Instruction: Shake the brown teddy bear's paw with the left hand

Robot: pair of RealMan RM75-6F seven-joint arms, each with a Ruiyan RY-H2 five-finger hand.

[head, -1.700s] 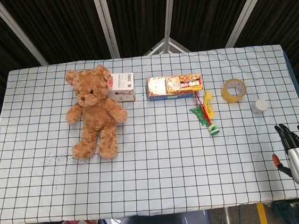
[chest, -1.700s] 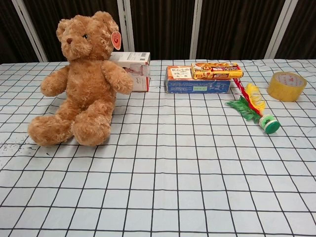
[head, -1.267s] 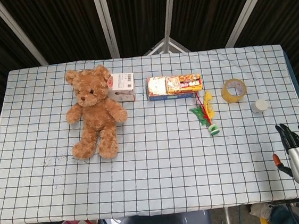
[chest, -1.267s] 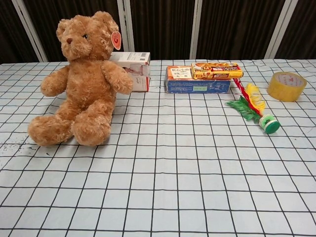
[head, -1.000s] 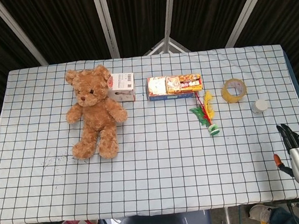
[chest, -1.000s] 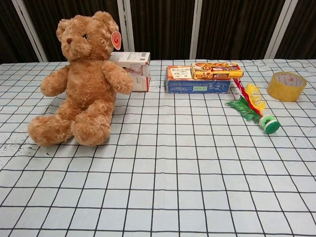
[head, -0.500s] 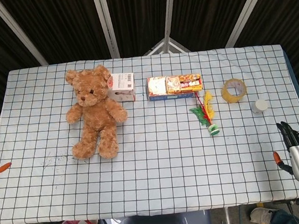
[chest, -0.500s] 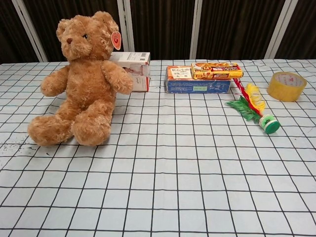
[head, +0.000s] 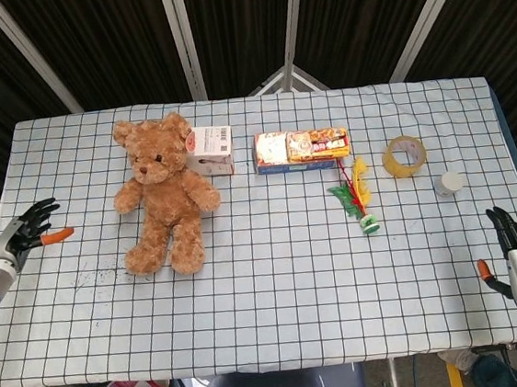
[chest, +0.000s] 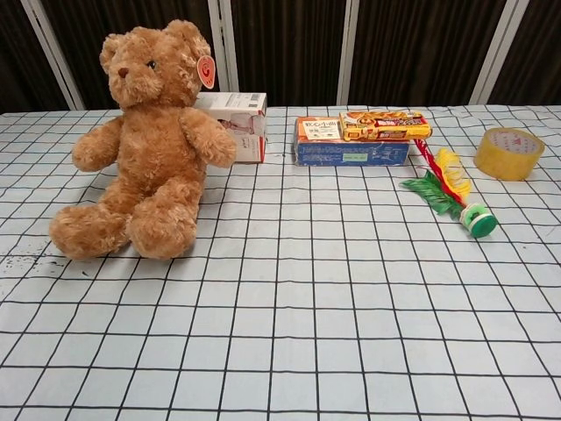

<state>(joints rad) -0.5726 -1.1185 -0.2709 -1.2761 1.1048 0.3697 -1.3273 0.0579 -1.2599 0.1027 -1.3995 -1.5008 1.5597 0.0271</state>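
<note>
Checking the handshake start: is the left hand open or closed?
Open: the left hand shows spread fingers holding nothing, away from the teddy bear.

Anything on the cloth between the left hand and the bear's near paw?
Nothing visible. In the head view the left hand is at the table's left edge, fingers apart, and only bare checkered tablecloth lies between it and the brown teddy bear. The white box sits on the bear's far side.
</note>
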